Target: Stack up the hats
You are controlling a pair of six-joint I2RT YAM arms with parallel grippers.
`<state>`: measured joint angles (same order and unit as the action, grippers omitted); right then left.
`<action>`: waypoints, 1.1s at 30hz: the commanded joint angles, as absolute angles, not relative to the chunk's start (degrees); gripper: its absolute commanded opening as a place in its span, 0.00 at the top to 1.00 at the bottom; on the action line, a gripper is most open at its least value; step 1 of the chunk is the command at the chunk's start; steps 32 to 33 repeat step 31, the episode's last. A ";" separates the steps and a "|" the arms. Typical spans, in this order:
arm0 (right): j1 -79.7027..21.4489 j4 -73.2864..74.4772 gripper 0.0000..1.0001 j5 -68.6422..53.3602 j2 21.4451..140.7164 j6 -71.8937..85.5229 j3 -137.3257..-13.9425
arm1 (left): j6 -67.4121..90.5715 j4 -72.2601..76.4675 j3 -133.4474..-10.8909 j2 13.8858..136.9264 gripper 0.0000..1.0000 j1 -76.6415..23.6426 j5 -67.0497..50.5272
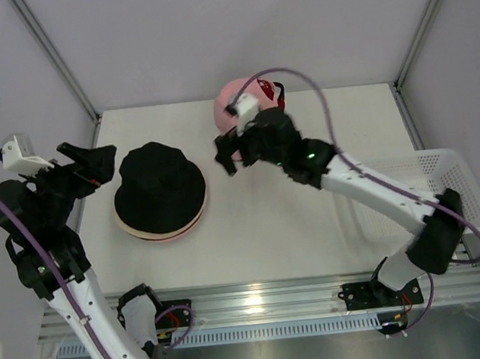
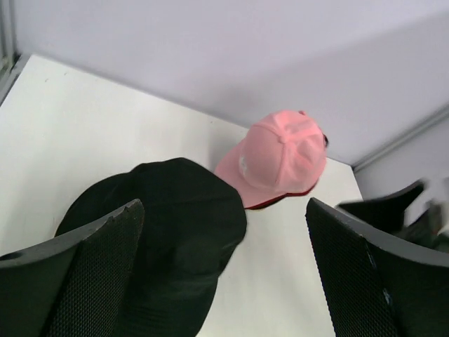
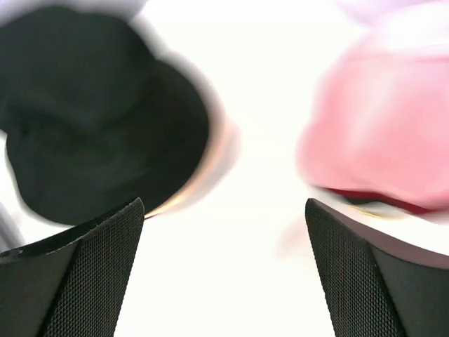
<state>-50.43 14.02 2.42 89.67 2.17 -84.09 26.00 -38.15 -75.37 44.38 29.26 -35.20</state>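
Note:
A black bucket hat (image 1: pixel 159 184) lies on top of a stack with cream and pink brims (image 1: pixel 164 232) showing under it, left of the table's middle. It also shows in the left wrist view (image 2: pixel 161 239) and the right wrist view (image 3: pixel 91 112). A pink baseball cap (image 1: pixel 233 102) sits at the back on a red cap edge (image 2: pixel 280 202), and shows blurred in the right wrist view (image 3: pixel 382 133). My left gripper (image 1: pixel 100 165) is open and empty, just left of the black hat. My right gripper (image 1: pixel 228 153) is open and empty, between the stack and the pink cap.
A white mesh basket (image 1: pixel 448 182) stands at the right edge of the white table (image 1: pixel 296 216). Metal frame posts rise at the back corners. Grey walls close in the back and sides.

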 commanded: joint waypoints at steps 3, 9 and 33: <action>-35.20 27.42 0.01 11.66 69.37 9.84 -82.47 | 21.36 -41.92 -80.06 43.94 0.01 21.29 -25.42; -27.34 32.86 0.01 26.42 51.28 12.47 -71.90 | 17.58 -47.98 -89.03 45.80 0.00 3.27 -14.24; -26.81 38.33 0.00 25.58 29.26 19.43 -56.86 | 12.57 -49.74 -62.22 19.77 0.00 -4.66 -8.61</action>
